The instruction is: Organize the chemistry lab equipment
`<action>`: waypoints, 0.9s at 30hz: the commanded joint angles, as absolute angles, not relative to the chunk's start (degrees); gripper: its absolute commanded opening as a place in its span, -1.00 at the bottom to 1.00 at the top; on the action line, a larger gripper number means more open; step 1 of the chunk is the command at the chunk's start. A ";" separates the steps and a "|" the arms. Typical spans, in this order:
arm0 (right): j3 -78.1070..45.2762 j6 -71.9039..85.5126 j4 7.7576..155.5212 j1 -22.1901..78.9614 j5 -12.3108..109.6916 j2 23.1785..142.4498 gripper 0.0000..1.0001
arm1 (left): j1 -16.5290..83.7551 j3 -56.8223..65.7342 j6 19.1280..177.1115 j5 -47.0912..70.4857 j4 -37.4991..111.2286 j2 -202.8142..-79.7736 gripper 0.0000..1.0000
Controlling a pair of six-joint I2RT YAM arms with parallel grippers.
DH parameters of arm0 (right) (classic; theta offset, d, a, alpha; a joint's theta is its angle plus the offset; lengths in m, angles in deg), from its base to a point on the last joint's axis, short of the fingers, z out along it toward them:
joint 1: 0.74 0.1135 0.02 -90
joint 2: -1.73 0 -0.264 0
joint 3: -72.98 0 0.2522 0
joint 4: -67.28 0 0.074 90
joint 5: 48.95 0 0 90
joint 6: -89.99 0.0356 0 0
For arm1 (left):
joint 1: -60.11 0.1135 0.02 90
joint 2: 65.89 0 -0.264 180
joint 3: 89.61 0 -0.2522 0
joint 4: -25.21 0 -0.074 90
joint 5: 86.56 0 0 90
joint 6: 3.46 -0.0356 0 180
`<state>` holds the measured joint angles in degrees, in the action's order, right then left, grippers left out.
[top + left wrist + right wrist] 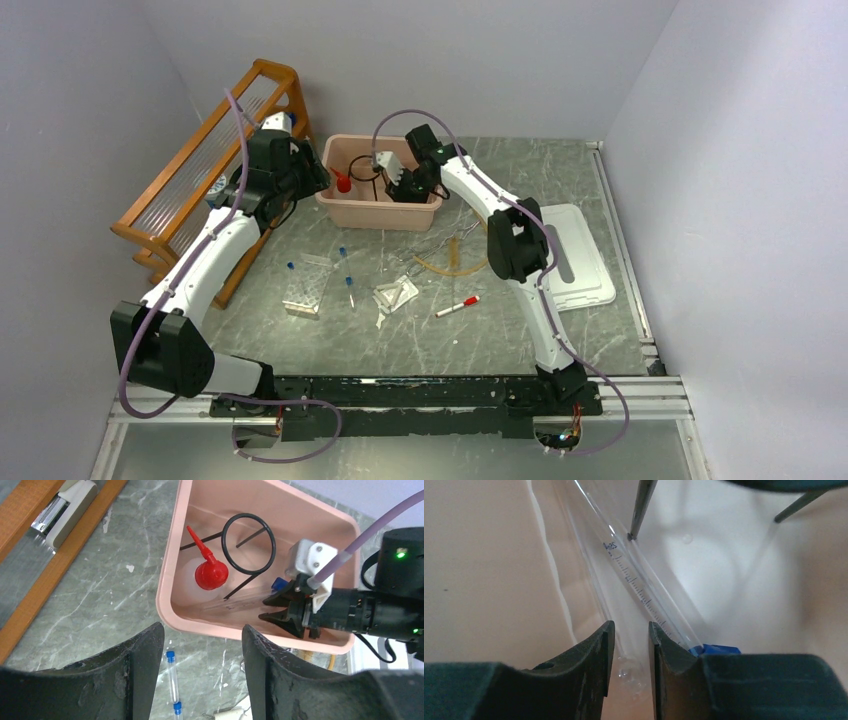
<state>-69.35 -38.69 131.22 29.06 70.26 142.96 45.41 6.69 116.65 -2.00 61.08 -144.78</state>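
Note:
A pink bin holds the red-capped squeeze bottle, the black wire ring and the thin graduated cylinder with its blue base, lying flat. My right gripper is down inside the bin. Its jaws stand a little apart beside the cylinder, over a thin clear tube, not clamped on it. My left gripper is open and empty, above the table at the bin's near left rim. The clear tube rack, blue-capped tubes, white triangles and amber tubing lie on the table.
A wooden slatted rack stands along the left wall. A red marker lies near the triangles. A white flat tray sits to the right, behind the right arm. A blue-capped tube lies on the table under my left gripper.

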 commanded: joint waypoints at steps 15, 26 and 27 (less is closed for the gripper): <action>-52.71 -6.84 107.44 27.51 59.92 119.71 0.02 | 45.87 9.85 114.46 5.38 49.02 -143.47 0.22; -19.03 23.29 114.21 27.40 30.92 93.00 0.00 | 45.70 14.31 110.08 11.55 49.28 -135.23 0.26; -15.32 25.39 114.90 27.39 30.45 91.40 0.01 | 45.70 14.64 109.87 11.98 49.41 -134.60 0.25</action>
<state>-27.06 12.20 109.67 27.44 39.71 96.54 45.46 13.16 112.12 7.95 51.55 -137.28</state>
